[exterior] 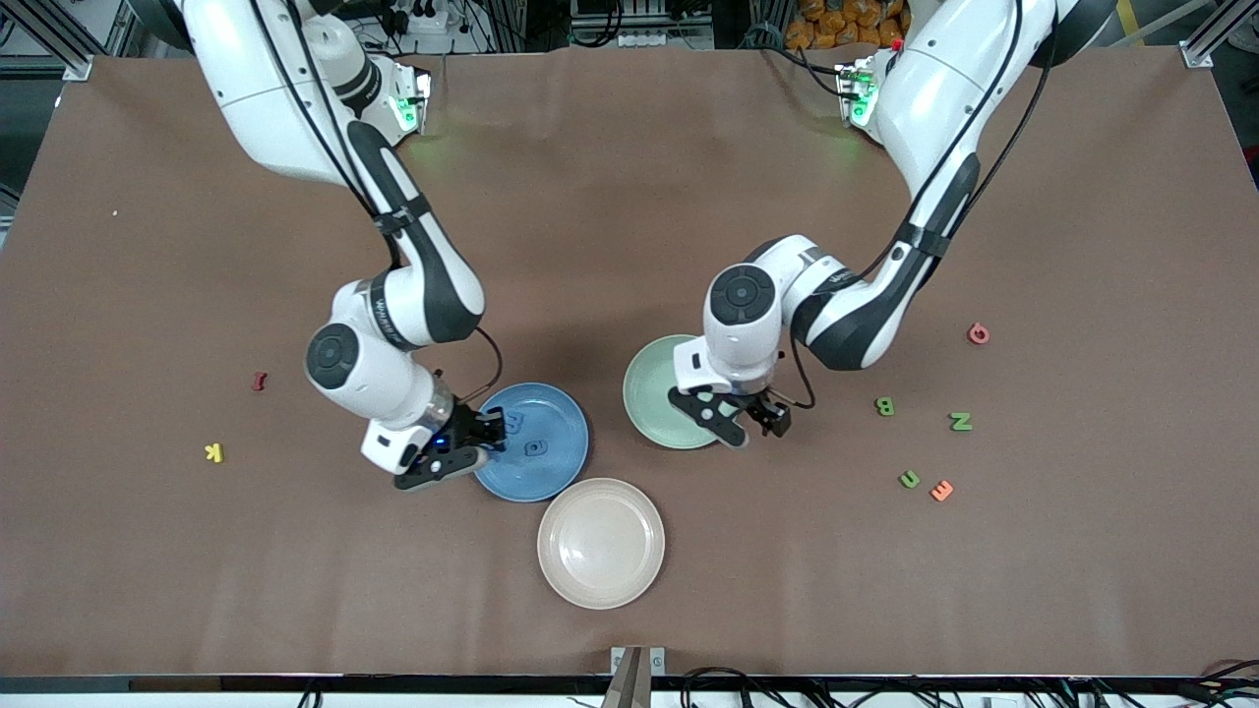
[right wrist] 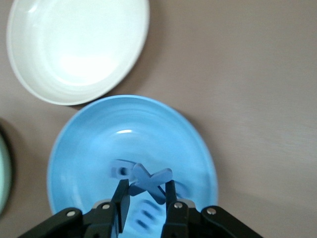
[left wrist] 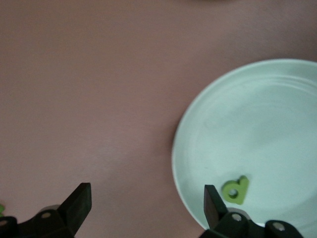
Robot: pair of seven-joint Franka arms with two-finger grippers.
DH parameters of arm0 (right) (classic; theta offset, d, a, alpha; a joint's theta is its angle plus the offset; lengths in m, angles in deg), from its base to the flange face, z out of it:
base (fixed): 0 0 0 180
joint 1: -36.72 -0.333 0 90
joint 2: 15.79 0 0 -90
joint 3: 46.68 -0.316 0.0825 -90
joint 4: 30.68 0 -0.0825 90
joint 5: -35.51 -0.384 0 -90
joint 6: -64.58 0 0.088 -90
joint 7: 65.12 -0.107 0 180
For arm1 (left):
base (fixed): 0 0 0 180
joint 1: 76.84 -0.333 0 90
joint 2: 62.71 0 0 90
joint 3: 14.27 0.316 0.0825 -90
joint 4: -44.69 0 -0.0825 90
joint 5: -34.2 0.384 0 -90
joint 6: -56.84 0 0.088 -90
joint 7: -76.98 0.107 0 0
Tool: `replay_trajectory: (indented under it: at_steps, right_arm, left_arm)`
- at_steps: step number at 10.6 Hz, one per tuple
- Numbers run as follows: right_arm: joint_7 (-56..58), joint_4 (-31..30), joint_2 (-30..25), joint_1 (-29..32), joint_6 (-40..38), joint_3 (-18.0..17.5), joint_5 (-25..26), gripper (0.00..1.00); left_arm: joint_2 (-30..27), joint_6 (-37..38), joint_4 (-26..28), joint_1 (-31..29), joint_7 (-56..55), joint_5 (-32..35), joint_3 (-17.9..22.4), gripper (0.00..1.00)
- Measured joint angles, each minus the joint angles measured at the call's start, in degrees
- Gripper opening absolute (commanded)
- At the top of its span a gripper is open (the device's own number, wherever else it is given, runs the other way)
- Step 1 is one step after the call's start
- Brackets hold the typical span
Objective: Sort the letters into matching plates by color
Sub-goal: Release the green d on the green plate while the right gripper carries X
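My right gripper [exterior: 489, 442] [right wrist: 145, 191] is shut on a blue X-shaped letter [right wrist: 153, 177] just over the blue plate [exterior: 551, 472] [right wrist: 99, 144]. Two more blue letters [exterior: 534, 448] [exterior: 515, 421] lie in that plate. My left gripper [exterior: 752, 425] [left wrist: 146, 198] hangs open and empty above the rim of the mint green plate [exterior: 654, 393] [left wrist: 257, 129]. One green letter [left wrist: 235, 190] lies in that plate, hidden by the hand in the front view. Toward the left arm's end of the table lie green letters B [exterior: 885, 406], N [exterior: 961, 421] and U [exterior: 910, 479].
A beige plate [exterior: 601, 543] stands nearer the front camera, between the two coloured plates. An orange E [exterior: 941, 490] lies beside the green U, with a red letter [exterior: 978, 333] farther back. A red letter [exterior: 260, 381] and a yellow K [exterior: 213, 452] lie toward the right arm's end.
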State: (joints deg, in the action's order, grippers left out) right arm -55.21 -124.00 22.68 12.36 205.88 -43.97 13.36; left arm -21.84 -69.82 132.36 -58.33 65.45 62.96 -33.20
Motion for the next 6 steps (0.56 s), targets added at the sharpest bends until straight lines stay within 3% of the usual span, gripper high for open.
replay_trajectory:
  at_steps: [2, 3, 4, 5, 6]
  right_arm:
    - [-0.98, 1.92, 1.85, -1.73, 0.42, -1.49, -0.37, 0.21]
    - [-1.75, 2.55, 2.6, -2.71, 1.32, -1.79, -0.39, 0.29]
    - [-2.61, 3.02, 3.24, -3.4, 2.4, -2.17, -0.43, 0.85]
    - [-3.15, 3.64, 3.79, -3.79, 2.95, -2.5, -0.43, 1.0]
    - [-3.6, 4.33, 4.34, -3.94, 3.14, -2.64, -0.44, 1.0]
  left_arm:
    - [-1.21, 0.49, -0.75, -1.01, -3.49, -2.31, 0.61, 1.0]
    - [-2.38, 1.69, -0.94, -2.68, -4.91, -7.01, 1.03, 1.0]
    - [-3.84, 3.63, -1.0, -5.16, -5.15, -9.59, 1.12, 1.0]
    - [-5.21, 5.17, -1.0, -7.26, -6.16, -10.8, 1.1, 1.0]
    - [-6.26, 5.68, -1.0, -8.59, -7.85, -11.02, 1.1, 1.0]
